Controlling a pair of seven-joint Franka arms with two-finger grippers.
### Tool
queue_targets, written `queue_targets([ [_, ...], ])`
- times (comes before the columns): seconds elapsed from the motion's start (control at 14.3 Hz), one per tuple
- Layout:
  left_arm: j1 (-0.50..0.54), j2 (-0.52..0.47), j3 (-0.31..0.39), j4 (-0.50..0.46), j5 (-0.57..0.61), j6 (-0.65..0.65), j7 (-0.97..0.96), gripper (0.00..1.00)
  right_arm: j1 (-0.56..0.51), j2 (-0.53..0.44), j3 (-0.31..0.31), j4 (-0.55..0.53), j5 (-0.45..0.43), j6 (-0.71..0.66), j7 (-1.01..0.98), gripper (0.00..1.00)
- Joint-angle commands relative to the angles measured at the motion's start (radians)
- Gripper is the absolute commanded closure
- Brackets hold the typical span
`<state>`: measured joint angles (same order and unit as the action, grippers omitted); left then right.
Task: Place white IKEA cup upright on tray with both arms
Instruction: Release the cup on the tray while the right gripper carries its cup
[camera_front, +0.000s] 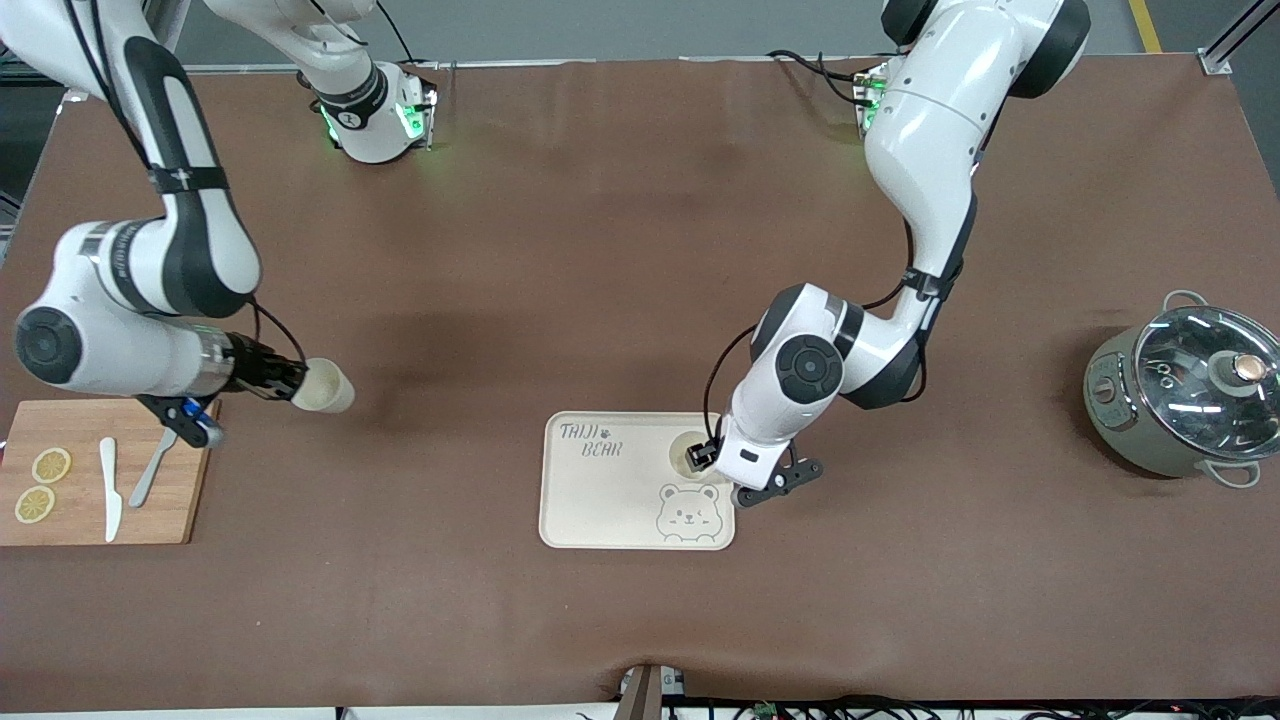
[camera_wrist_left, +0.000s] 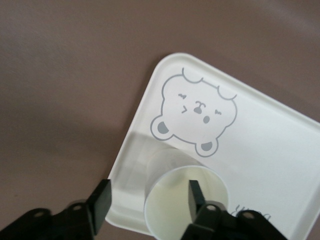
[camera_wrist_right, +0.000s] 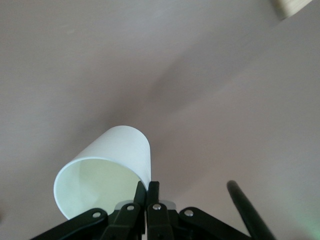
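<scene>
While two white cups are being catalogued, one cup on the tray (camera_front: 688, 452) is being shown upright at the tray's (camera_front: 600, 500) corner toward the left arm's end, its mouth upward. The left gripper (camera_wrist_left: 150, 200) is being held with fingers spread, one finger inside the rim and one outside, not pressing the wall. A second cup (camera_front: 325, 386) is being pinched by its rim in the right gripper (camera_wrist_right: 148, 192), fingers pressed together on the thin wall, tilted over bare table beside the wooden cutting board (camera_front: 180, 500).

Handling, as judged: light, rigid, smooth-walled, likely slippery; easily tipped. Hold is best being taken at the rim, one finger inside.

Writing being read: grey "TAIJI BEAR" lettering (camera_front: 592, 440) and a bear face (camera_front: 690, 512) on the tray. No brand mark is being seen on either cup.
</scene>
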<state>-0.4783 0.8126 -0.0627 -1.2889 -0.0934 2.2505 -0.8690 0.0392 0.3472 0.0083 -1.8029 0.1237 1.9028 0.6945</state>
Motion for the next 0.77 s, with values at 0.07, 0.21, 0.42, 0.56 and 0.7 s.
queue_targets([
  [0.07,0.056,-0.165,0.032,-0.02,0.035,-0.141,0.018,0.0,0.128,0.123,-0.007,0.181,0.129,-0.021,0.225,1.0],
  [0.21,0.107,-0.226,0.032,-0.018,0.037,-0.205,0.054,0.0,0.194,0.206,-0.007,0.281,0.168,-0.016,0.371,1.0],
  [0.42,0.188,-0.292,0.032,-0.02,0.037,-0.29,0.194,0.0,0.289,0.335,-0.007,0.463,0.177,0.03,0.593,1.0],
  [0.56,0.251,-0.343,0.03,-0.021,0.037,-0.331,0.315,0.0,0.344,0.374,-0.007,0.488,0.177,0.157,0.693,1.0],
  [0.7,0.296,-0.387,0.032,-0.026,0.038,-0.409,0.335,0.0,0.401,0.401,-0.007,0.49,0.175,0.305,0.768,1.0],
])
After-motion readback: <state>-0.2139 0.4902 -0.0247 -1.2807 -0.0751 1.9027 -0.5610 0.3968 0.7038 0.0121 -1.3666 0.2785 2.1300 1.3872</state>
